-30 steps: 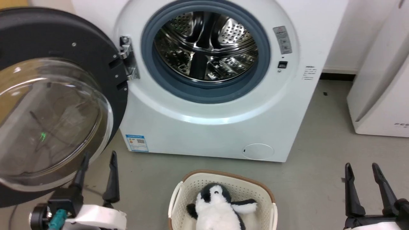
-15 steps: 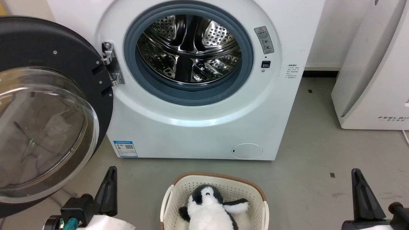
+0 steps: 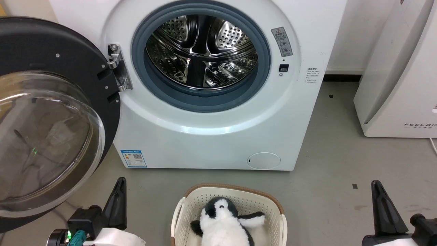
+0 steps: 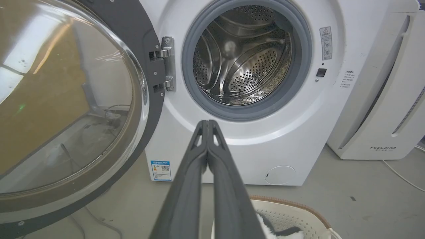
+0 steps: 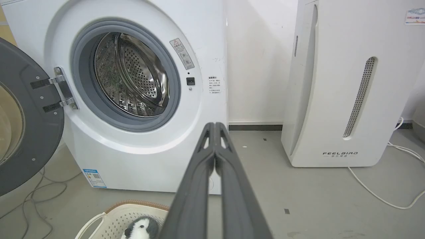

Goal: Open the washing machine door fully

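The left gripper (image 4: 207, 123) has its two dark fingers pressed together with nothing between them. In its wrist view they rise from the bottom centre, tips set against the white front below the drum opening and touching nothing. The right gripper (image 5: 215, 125) is likewise closed on nothing, its tips set against the washing machine's white front near its right edge. In the head view the two sit in the lower left and lower right corners, apart from the machine.

The washing machine door (image 3: 51, 37) takes the left side of the head view. It is swung wide on its metal hinge (image 3: 117, 66), with its matte black back and clear glass bowl facing the camera. The washing machine (image 3: 211, 136) stands at upper centre, with its grey rubber ring (image 3: 141, 82) and steel drum (image 3: 201, 51) exposed. At bottom centre a cream basket (image 3: 245, 203) holds a penguin plush (image 3: 222, 225). A white FEELBIRD appliance (image 3: 399, 85) stands at the right.
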Robot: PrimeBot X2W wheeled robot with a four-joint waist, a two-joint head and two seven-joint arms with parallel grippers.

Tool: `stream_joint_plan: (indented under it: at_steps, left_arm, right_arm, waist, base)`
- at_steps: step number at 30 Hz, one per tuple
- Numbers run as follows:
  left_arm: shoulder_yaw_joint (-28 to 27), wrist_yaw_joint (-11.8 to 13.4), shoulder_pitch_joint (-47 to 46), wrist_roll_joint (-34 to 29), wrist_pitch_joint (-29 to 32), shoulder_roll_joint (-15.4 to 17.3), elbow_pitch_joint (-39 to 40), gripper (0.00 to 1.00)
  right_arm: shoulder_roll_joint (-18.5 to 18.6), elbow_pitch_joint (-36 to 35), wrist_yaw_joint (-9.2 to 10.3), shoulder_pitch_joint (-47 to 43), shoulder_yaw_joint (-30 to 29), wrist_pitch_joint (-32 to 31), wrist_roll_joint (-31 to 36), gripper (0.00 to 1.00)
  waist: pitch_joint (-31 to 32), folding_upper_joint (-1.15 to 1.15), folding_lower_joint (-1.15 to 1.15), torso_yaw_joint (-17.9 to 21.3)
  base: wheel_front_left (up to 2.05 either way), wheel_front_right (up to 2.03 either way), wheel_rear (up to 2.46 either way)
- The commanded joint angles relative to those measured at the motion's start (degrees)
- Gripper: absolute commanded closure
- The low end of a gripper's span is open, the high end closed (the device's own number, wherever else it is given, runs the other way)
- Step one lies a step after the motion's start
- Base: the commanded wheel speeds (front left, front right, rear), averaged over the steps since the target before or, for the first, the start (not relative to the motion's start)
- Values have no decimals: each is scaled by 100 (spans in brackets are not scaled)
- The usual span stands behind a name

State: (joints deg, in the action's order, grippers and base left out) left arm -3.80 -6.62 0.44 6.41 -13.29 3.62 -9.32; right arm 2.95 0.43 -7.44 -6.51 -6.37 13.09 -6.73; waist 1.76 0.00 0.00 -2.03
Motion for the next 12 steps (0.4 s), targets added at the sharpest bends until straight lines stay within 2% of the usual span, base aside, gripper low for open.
stream_joint_plan:
  at_steps: [1, 12]
  left_arm:
    - [18, 40, -6, -48, 29, -9, 53, 100]
    - [51, 98, -10, -103, 149, -15, 135, 100]
  right_arm:
    - [-2, -5, -1, 68, 27, -41, 64, 100]
    - [-2, -9, -1, 122, 84, -159, 121, 100]
  waist:
    - [-2, 0, 0, 2]
    - [-18, 0, 0, 21]
  base:
    - [0, 0, 0]
    - [0, 0, 0]
